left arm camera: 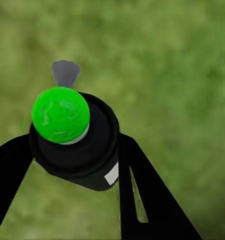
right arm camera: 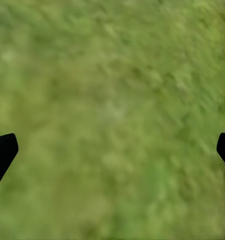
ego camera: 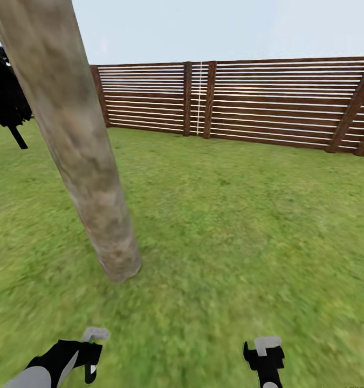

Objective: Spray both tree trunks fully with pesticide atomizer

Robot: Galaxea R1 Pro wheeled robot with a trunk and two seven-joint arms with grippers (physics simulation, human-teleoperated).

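My left gripper (left arm camera: 75, 160) is shut on the pesticide atomizer (left arm camera: 87, 155), a near-black bottle with a white label; its top shows bright green here. In the head view that gripper (ego camera: 89, 353) hangs low over the grass, a short way in front of a tree trunk (ego camera: 79, 145). The trunk is a thick, mottled beige-grey column that leans up and out of frame at the top left, with its base (ego camera: 119, 267) in the lawn. No white speckles show on the bark. My right gripper (ego camera: 265, 353) is open with nothing between its fingers, grass under it in the right wrist view (right arm camera: 112, 150).
Green lawn (ego camera: 246, 215) stretches on all sides. A brown horizontal-slat fence (ego camera: 241, 99) closes off the back. A near-black tree (ego camera: 6, 91) stands at the far left behind the trunk.
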